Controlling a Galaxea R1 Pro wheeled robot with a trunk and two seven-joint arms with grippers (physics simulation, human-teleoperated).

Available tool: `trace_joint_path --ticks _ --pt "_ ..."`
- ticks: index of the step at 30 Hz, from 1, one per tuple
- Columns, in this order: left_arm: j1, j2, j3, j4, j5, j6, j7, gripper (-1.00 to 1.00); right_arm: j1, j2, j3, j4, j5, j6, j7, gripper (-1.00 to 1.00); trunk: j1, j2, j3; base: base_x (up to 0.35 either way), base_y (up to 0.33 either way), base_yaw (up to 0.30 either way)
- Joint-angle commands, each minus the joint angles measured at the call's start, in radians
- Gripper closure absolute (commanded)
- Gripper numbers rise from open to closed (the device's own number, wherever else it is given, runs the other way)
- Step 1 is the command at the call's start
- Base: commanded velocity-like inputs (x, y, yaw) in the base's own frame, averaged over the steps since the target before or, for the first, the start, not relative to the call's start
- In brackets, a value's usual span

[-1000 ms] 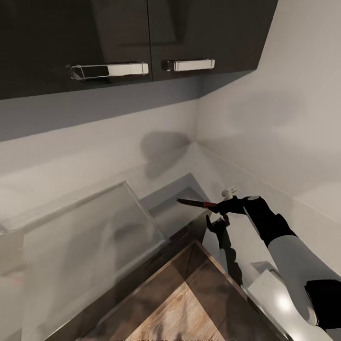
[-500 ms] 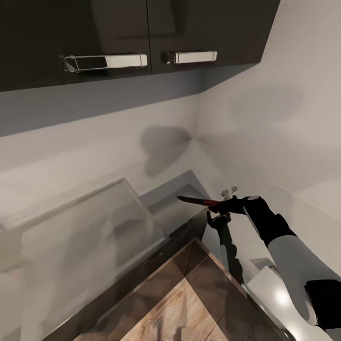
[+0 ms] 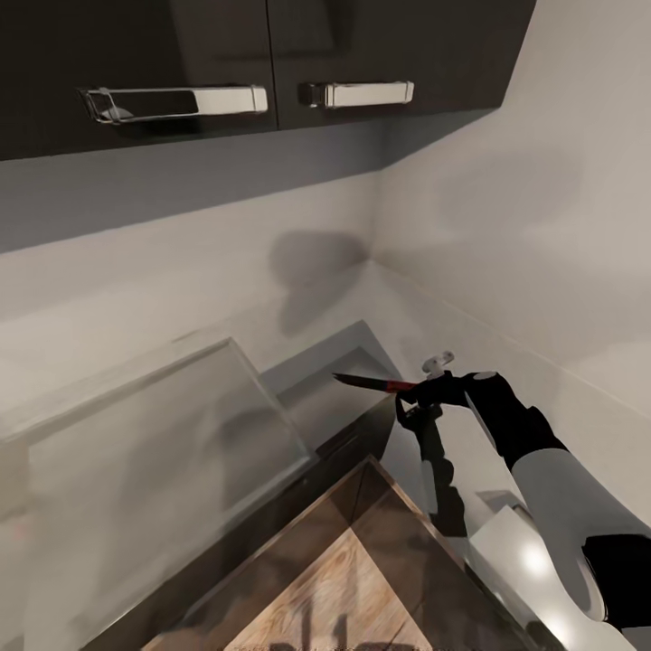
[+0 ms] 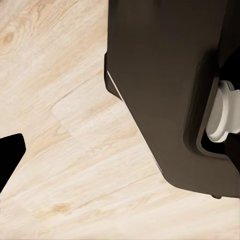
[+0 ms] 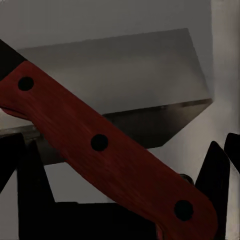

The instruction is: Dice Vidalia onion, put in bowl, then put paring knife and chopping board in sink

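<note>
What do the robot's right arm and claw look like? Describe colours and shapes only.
The right arm has a smooth, rounded white forearm shell, glossy with a highlight, which joins a black wrist section. The right claw is black, with flat dark fingers.

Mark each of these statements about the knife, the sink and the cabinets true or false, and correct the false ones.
1. The right gripper holds the paring knife by its red handle. True.
2. The knife blade points back toward the robot. False: it points away from the arm, out over the sink.
3. The knife handle has three dark rivets in the right wrist view. True.
4. The wall cabinets are white with round knobs. False: they are dark, with chrome bar handles.
5. The knife lies flat on the sink floor. False: it is held in the jaws above the basin.
</note>
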Motion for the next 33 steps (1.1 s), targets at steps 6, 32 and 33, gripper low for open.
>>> trace_joint_path --ticks 6,32,33 --pt "0.000 0.001 -0.005 -0.001 0.008 -0.002 0.006 -1.00 0.000 0.001 0.003 0.020 0.027 -0.003 0.003 -1.00 0.001 -0.001 -0.006 0.001 -0.001 0.000" --pt "0.000 0.002 -0.005 0.006 0.008 -0.002 0.005 -1.00 0.000 0.004 0.005 0.046 0.024 -0.003 0.006 1.00 0.001 -0.001 -0.006 0.000 0.000 0.000" --pt "0.000 0.002 -0.005 0.006 0.008 -0.002 0.005 -1.00 0.000 0.003 0.005 0.046 0.023 -0.003 0.007 1.00 0.001 -0.001 -0.006 0.000 0.000 0.000"
